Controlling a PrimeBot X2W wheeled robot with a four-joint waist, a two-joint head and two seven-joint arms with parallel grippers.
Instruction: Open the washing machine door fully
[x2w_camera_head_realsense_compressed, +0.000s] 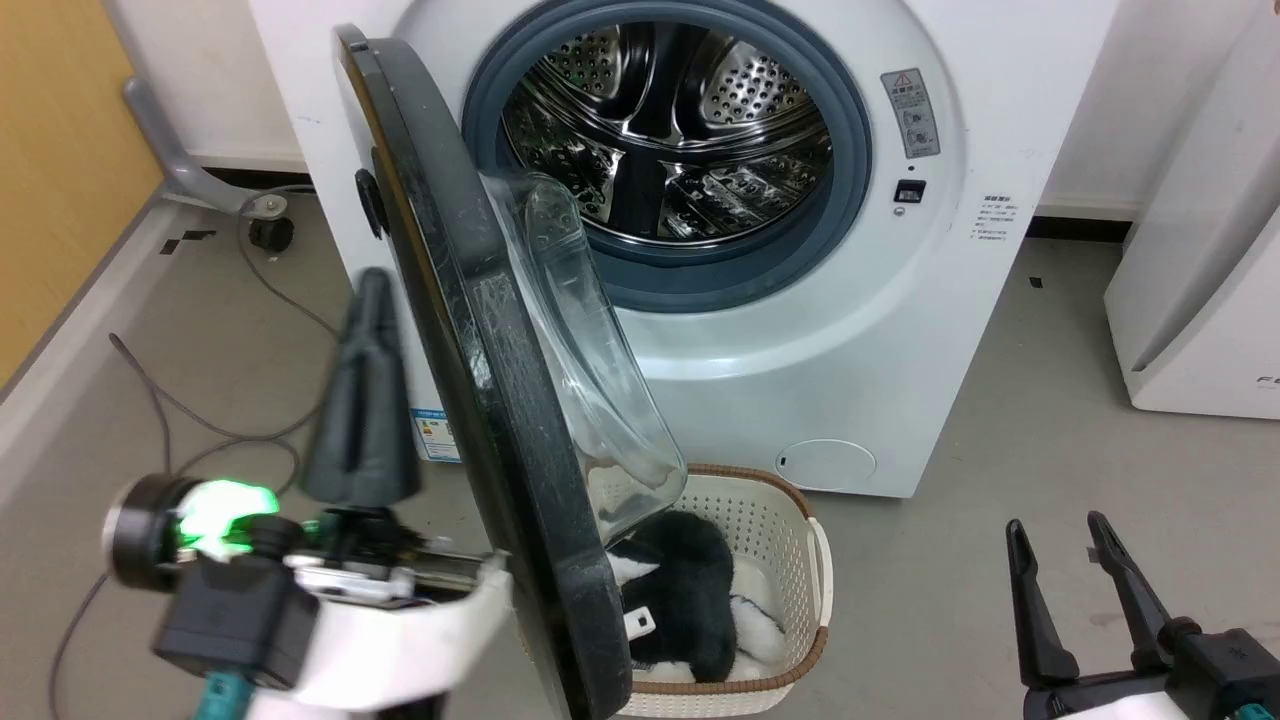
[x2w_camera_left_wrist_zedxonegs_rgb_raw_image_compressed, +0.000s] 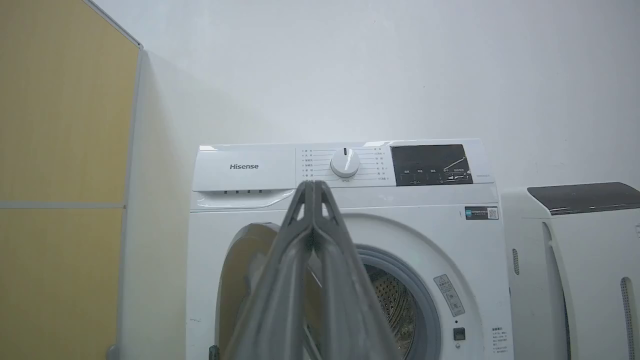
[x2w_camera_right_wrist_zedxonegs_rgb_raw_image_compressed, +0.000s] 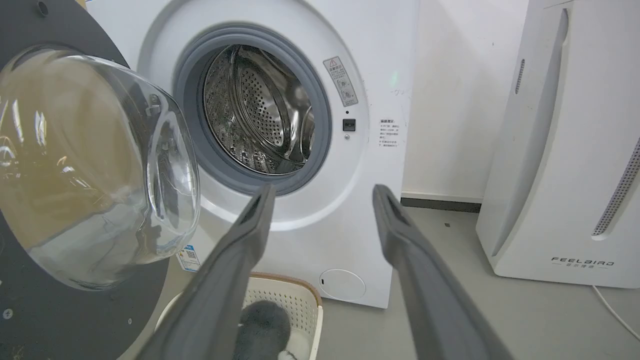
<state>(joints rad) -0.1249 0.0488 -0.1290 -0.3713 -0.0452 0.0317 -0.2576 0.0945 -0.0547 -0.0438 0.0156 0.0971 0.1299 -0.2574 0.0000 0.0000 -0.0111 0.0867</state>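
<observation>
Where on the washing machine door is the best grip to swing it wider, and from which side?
Likely the black rim of the washing machine door at its free edge, approached from the front with a finger on each face. The rim stands edge-on and thin there, farthest from the machine; the glass bowl bulges from the inner face.

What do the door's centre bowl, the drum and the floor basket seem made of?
The centre bowl of the washing machine door looks like glossy clear glass: see-through, with reflections. The drum looks like polished steel: mirror shine, punched holes. The basket is probably matte cream plastic, perforated, with a brown rim.
</observation>
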